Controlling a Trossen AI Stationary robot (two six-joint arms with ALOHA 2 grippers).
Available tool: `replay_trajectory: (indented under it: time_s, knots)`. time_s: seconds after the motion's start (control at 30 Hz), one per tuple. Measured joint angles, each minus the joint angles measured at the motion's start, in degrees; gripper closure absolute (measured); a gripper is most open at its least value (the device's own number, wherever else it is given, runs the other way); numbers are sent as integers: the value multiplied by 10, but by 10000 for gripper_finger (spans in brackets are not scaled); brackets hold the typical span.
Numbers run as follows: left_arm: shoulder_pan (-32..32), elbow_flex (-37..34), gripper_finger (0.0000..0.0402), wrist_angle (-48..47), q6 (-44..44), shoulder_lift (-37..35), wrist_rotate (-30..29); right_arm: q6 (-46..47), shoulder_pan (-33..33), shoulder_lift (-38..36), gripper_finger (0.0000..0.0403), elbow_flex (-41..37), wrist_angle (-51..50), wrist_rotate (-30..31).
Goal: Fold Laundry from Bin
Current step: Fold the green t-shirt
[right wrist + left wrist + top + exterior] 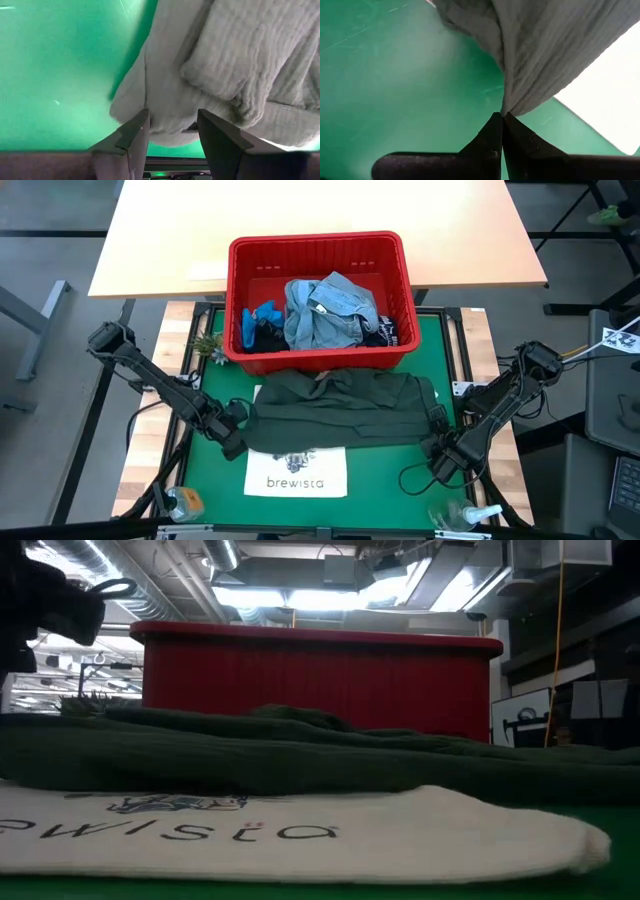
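High view: my left claw (232, 432) is pinched shut on the green garment (340, 408); right claw (438, 442) straddles its corner, jaws apart. Soft, limp cloth; I grip corners.

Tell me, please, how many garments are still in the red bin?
3 show in the bin: a bright blue one at its left, the denim shirt in the middle, a dark navy one at its right. More may lie underneath.

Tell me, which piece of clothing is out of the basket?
The dark green garment: it lies spread on the green mat, while the denim shirt and the others sit inside the red basket.
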Motion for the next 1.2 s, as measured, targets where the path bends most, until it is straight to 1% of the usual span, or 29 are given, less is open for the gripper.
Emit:
replay_trajectory:
  time_s: [0.13,0.27,0.37,0.5,0.67,0.8,0.97,1.1,1.2]
  knots:
    - [5,14,401,-32,14,0,10,0,0,0,235,0,-1,-5]
    - [6,16,401,-6,14,0,10,0,0,0,235,0,-1,-9]
    - [5,16,396,-1,47,0,10,0,0,0,235,2,-2,-10]
    - [5,16,358,-3,53,0,8,0,0,0,235,13,-7,-10]
    - [5,16,301,-3,53,0,8,0,0,0,235,43,-51,-10]
    - [5,16,275,-3,54,0,13,-1,0,0,235,68,-76,-10]
    - [5,16,270,-3,54,0,12,-9,0,0,235,89,-75,-9]
    - [5,16,279,-3,54,0,15,-2,0,0,235,97,-72,2]
    - [5,17,290,-5,67,0,37,-5,0,0,235,105,-72,5]
